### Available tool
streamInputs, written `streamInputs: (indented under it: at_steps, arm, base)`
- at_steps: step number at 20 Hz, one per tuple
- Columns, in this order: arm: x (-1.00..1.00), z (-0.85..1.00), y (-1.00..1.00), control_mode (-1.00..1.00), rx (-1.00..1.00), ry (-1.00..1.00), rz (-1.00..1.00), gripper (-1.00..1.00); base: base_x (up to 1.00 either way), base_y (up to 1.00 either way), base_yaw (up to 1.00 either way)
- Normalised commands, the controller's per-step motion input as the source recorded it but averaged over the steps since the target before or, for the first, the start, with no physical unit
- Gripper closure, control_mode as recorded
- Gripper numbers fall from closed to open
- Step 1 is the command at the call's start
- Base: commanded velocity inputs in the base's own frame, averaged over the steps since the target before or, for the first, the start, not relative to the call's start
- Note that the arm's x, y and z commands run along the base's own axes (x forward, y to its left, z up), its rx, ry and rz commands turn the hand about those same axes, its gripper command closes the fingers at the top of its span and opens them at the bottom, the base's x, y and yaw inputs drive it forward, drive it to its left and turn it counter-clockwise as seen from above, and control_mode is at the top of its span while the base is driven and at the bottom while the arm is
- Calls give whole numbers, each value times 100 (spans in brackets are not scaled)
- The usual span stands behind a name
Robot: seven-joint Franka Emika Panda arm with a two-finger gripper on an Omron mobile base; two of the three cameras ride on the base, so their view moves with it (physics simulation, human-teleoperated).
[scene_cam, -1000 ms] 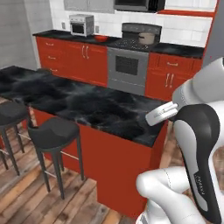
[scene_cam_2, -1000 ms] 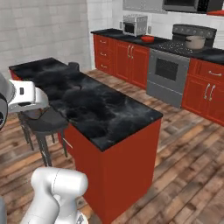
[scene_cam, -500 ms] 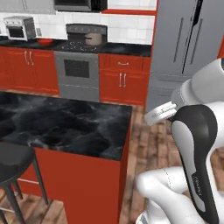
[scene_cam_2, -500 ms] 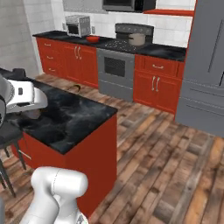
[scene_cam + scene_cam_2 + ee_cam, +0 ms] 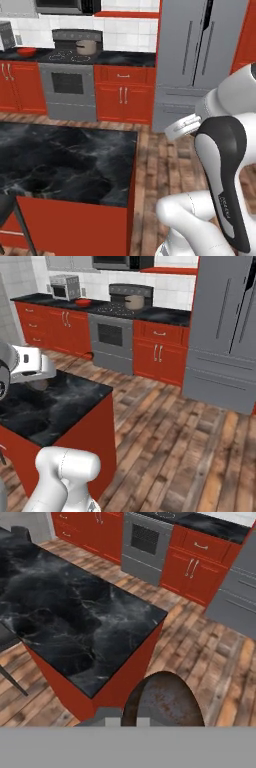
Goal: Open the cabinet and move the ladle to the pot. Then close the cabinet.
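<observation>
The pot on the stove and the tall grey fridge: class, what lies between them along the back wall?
In the right base view, between the pot and the fridge lies a bare stretch of black countertop over red base cabinets.

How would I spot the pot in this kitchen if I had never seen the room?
Look at the back wall, left of the tall grey fridge, where a silver stove sits between red drawers. The pot stands on the stovetop's rear right: small, round, dull silvery-tan. The red bowl on the counter to the stove's left is flatter.
</observation>
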Motion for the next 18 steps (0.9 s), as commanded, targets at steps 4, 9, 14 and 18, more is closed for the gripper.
streamInputs:
  at_steps: [4,9,14,18]
  arm:
    - [0,0,0,100,0,0,0,100]
    - [0,0,0,100,0,0,0,100]
    - [0,0,0,100,0,0,0,100]
    - [0,0,0,100,0,0,0,100]
  base:
    - [83,-58,-26]
    - [18,-81,-26]
    - [-94,-90,-24]
    - [-29,-92,-22]
